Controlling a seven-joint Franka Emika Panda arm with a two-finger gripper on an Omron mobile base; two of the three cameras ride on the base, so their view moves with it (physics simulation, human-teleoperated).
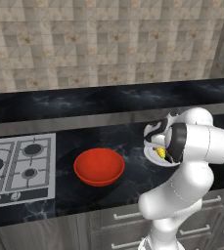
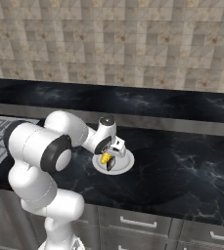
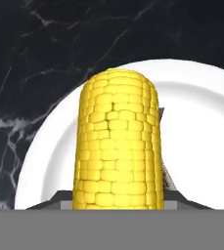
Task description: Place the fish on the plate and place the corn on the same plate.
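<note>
One cob is all that sits between the pincer (image 2: 108,159) and the end of this task, by the look of it. The corn (image 3: 117,141) stands lengthwise along the hand's line of sight, its far rounded end over the plate (image 3: 201,146), and the pincer is pinching it by the near end; the fingers themselves show at the bottom of the hand view, one on either side of the cob. Holding it by one end makes sense: the free end can go down first onto the plate.

In the right base view the yellow of the corn shows directly above the plate, with the hand bent down over it. A thin dark sliver peeks out from behind the corn, against the white; it may be the fish, but too little shows to be sure. Whether the corn already touches the plate cannot be told.

The plate lies on the dark counter (image 2: 182,166). In the left base view the red bowl (image 1: 99,166) stands to the plate's left, apart from it, and the stove (image 1: 18,166) lies further left again, beyond the bowl. Keeping the corn over the plate's middle rather than its rim should stop it rolling off onto the counter once let go.
</note>
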